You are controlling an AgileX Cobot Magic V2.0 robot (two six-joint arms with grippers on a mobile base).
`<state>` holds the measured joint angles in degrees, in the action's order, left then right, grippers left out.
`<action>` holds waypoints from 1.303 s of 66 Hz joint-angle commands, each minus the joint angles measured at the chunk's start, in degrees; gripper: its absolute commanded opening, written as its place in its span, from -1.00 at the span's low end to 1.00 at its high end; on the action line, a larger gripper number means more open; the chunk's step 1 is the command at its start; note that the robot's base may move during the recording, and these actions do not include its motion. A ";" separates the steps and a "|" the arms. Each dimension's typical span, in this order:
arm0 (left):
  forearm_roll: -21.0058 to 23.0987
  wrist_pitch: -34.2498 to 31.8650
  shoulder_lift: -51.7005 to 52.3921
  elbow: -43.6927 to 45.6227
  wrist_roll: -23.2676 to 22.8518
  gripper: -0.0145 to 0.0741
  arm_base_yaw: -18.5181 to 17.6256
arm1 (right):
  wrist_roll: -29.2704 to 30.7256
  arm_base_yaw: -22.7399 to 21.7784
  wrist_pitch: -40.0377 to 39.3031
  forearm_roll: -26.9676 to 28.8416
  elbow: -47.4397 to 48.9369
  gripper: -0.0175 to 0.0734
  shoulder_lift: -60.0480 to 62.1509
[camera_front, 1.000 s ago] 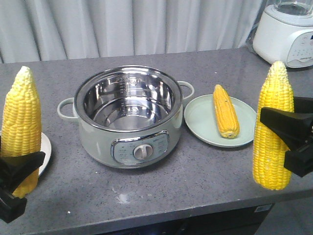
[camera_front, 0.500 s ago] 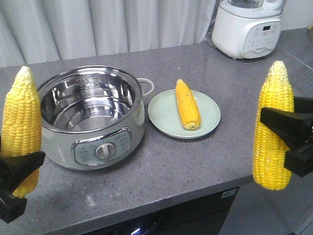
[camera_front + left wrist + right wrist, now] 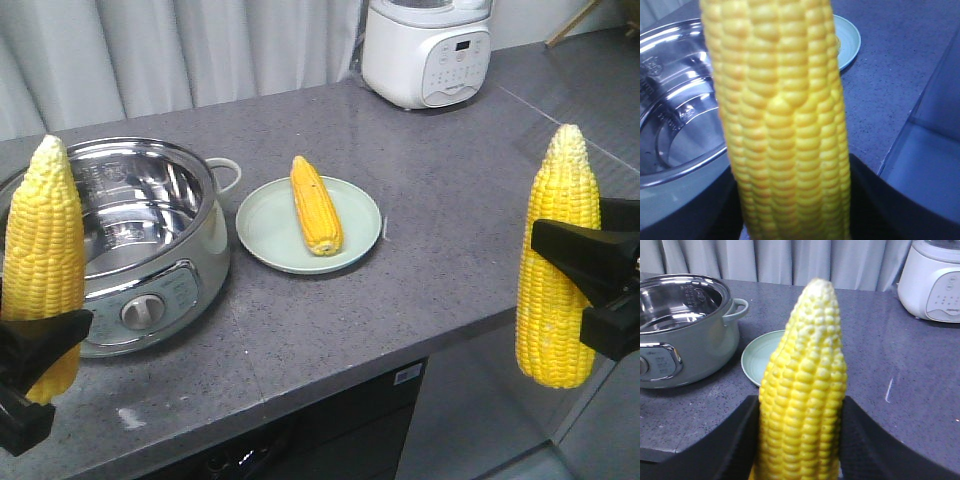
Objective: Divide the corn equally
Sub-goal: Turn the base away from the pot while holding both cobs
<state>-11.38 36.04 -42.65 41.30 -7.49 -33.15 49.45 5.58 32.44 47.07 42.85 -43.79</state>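
Three husked bright-yellow corn cobs with rows of kernels.

- The first cob (image 3: 316,204) is lying lengthwise on a round pale-green plate (image 3: 262,228), tapered end pointing away from the camera.
- The second cob (image 3: 42,240) is standing upright, tip up. The black left gripper (image 3: 40,350) is clamping its lower part.
- The third cob (image 3: 560,190) is also standing upright. The black right gripper (image 3: 562,280) is gripping it around mid-length.

The plate is sitting on a speckled grey countertop (image 3: 440,190), just beside a stainless-steel electric pot with a pale-green shell (image 3: 150,215). A white kitchen appliance (image 3: 428,50) is standing at the back.
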 commanded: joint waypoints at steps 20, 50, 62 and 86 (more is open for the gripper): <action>-0.07 -3.55 0.22 1.55 -0.02 -0.16 -0.26 | 0.12 -0.14 -2.72 1.91 1.44 -0.19 0.23; -0.07 -3.55 0.22 1.55 -0.02 -0.16 -0.26 | 0.12 -0.14 -2.72 1.91 1.44 -0.19 0.23; -0.07 -3.55 0.22 1.55 -0.02 -0.16 -0.26 | 0.12 -0.14 -2.72 1.91 1.44 -0.19 0.23; -0.07 -3.55 0.22 1.55 -0.02 -0.16 -0.26 | 0.12 -0.14 -2.72 1.91 1.44 -0.19 0.23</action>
<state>-11.38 36.04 -42.65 41.30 -7.49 -33.15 49.45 5.58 32.44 47.07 42.85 -43.79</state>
